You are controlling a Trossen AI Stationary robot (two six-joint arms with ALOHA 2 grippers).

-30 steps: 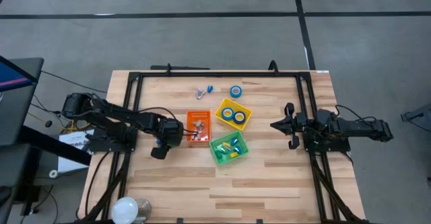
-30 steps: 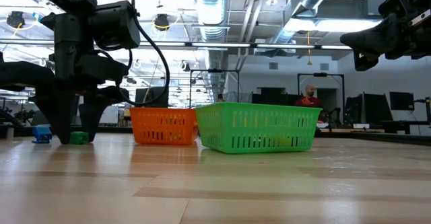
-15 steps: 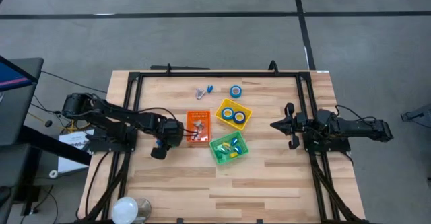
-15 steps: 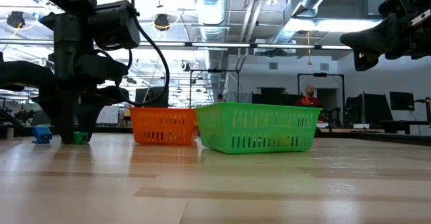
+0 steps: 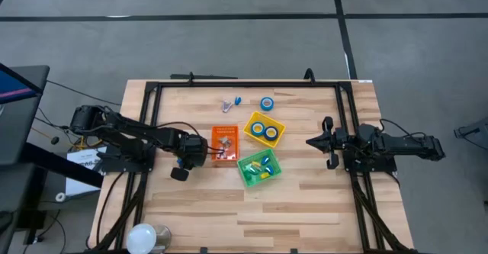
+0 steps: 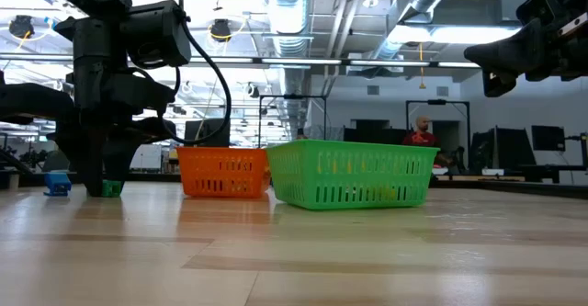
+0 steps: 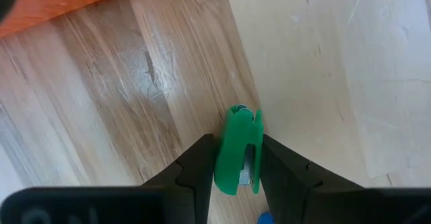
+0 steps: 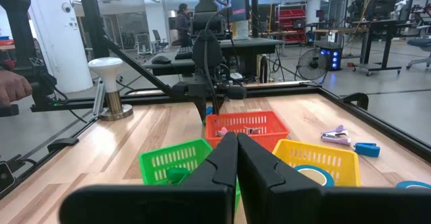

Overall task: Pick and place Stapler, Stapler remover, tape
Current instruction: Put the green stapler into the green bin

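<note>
A small green stapler (image 7: 237, 150) lies on the wooden table just left of the orange bin (image 5: 225, 143). My left gripper (image 7: 237, 173) points down over it and is shut on it; in the high view the gripper (image 5: 181, 170) hides the stapler. In the low view a bit of the stapler (image 6: 112, 188) shows beside the fingers. One loose tape roll (image 5: 267, 103) and a stapler remover (image 5: 227, 105) lie near the far edge. My right gripper (image 5: 311, 142) waits shut at the table's right, held level above it. My left gripper pinches the green stapler's two long sides (image 7: 222, 158) between its two fingers. The fingers (image 7: 199, 170) come from above, pointing down, and stand on either side of its length. The stapler rests on the table.
A yellow bin (image 5: 276, 123) with two tape rolls and a green bin (image 5: 248, 176) with small items stand right of the orange bin. A small blue item (image 6: 57, 184) lies near the left gripper. A white round lamp-like thing (image 5: 145, 237) sits at the near left corner. A black frame (image 5: 152, 90) rims the table.
My left gripper has stayed in place and drawn its fingers together onto the green stapler; the gap between them is narrower in the low view. The stapler has kept its place on the table.
</note>
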